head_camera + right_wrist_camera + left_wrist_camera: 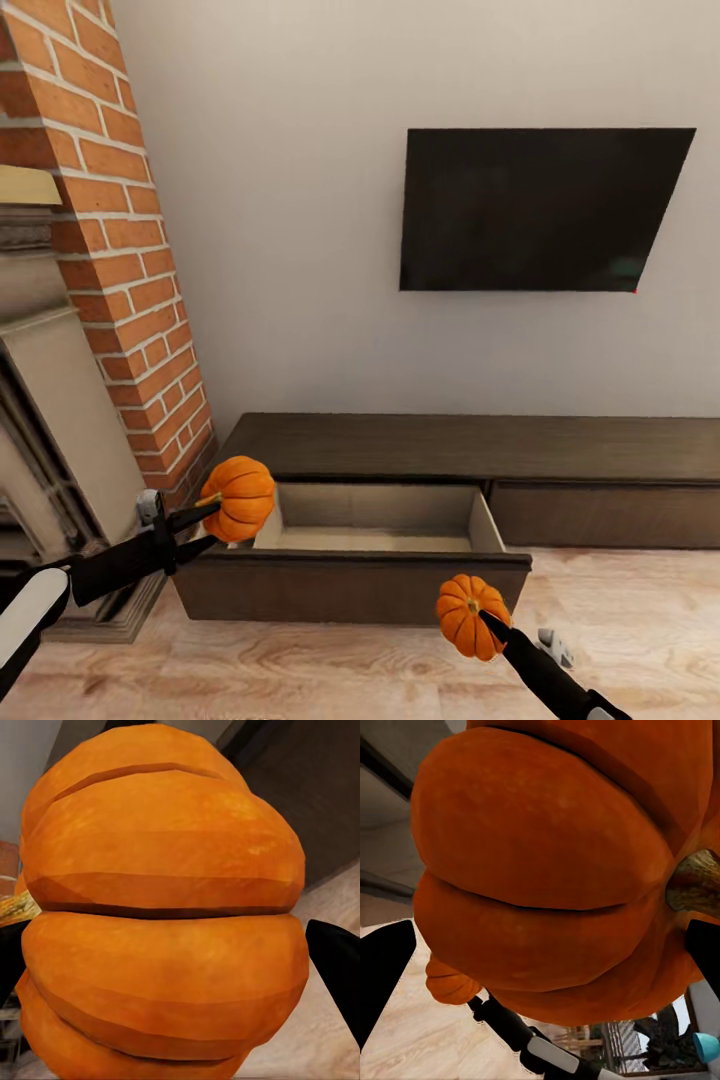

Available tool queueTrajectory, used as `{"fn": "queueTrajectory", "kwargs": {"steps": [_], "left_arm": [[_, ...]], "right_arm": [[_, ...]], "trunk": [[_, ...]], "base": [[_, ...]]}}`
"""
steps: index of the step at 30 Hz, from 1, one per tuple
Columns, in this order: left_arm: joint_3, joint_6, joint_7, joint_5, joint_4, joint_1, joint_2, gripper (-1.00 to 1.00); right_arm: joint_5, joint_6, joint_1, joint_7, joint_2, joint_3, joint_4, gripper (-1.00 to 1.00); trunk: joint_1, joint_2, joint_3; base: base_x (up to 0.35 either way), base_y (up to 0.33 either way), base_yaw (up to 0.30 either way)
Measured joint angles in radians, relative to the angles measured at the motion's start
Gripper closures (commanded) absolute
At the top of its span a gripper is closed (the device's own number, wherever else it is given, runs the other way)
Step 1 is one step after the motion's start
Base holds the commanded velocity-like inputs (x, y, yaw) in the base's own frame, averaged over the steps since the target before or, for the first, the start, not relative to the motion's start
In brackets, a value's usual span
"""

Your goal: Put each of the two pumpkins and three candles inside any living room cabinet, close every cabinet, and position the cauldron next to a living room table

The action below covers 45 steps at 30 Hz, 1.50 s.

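Note:
The cabinet (480, 445) runs low and dark brown along the wall, with one drawer (370, 585) pulled out and its pale inside bare. My left gripper (222, 520) is shut on one orange pumpkin (240, 497) (547, 870), held over the drawer's front left corner. In front of the drawer's right end, above the floor, my right gripper (490, 625) is shut on the other pumpkin (470, 614) (165, 907). That second pumpkin (450, 982) also appears in the left wrist view. Candles, cauldron and table are out of view.
A red brick chimney (120, 250) and stone-coloured fireplace surround (50, 420) stand close on the left. A dark TV (540, 210) hangs on the white wall above the cabinet. A closed drawer front (610, 515) lies to the right. Wooden floor (330, 670) spreads in front.

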Motion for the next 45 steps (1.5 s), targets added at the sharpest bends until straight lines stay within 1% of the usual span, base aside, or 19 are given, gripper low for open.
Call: {"fn": "queueTrajectory", "kwargs": {"steps": [11,15,22,37,45], "left_arm": [[0.0,-0.002,0.001,-0.005,0.0,0.0,-0.001,1.0],[0.0,0.0,0.001,0.001,0.0,0.0,-0.001,1.0],[-0.001,0.0,0.002,-0.001,0.0,0.0,-0.001,1.0],[-0.001,0.0,0.002,-0.001,0.0,0.0,-0.001,1.0],[-0.002,-0.001,0.002,-0.003,0.001,-0.001,-0.001,1.0]], "right_arm": [[-0.003,0.003,0.0,-0.008,0.0,0.0,0.001,1.0],[-0.004,0.0,0.0,0.001,0.0,-0.005,0.001,1.0],[-0.004,-0.002,0.0,0.004,0.0,-0.005,0.001,1.0],[-0.004,-0.003,0.0,0.006,0.0,-0.004,0.0,1.0],[-0.004,-0.003,0.0,0.006,0.0,-0.004,0.0,1.0]], "trunk": [[0.0,0.0,0.0],[0.0,0.0,0.0],[0.0,0.0,0.0],[0.0,0.0,0.0],[0.0,0.0,0.0]], "base": [[0.003,-0.008,0.275],[0.0,-0.173,0.275],[0.0,-0.133,0.257],[0.006,-0.003,0.012],[0.092,-0.035,-0.197]]}}
